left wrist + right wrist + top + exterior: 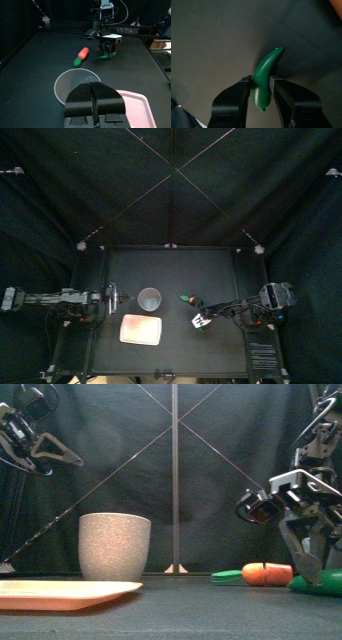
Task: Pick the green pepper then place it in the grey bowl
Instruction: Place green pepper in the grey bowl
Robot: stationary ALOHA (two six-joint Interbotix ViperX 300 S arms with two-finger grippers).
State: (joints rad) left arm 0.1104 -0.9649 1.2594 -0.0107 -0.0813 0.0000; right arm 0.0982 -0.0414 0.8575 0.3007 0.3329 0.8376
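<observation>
The green pepper (270,60) is a curved dark green toy lying on the black table at the right. My right gripper (263,80) stands over it, its jaws pressed against both sides of the pepper's thicker end. In the front view the pepper (322,582) sits low on the table under the right gripper (307,569). The grey speckled cup (148,299) stands upright left of centre, also seen as the cup (114,546) from the front. My left gripper (93,102) hovers shut near the cup (77,86), holding nothing.
A pink tray (140,331) lies in front of the cup. A toy carrot (261,574) with a green top lies between the cup and the pepper. Bare table lies behind the cup.
</observation>
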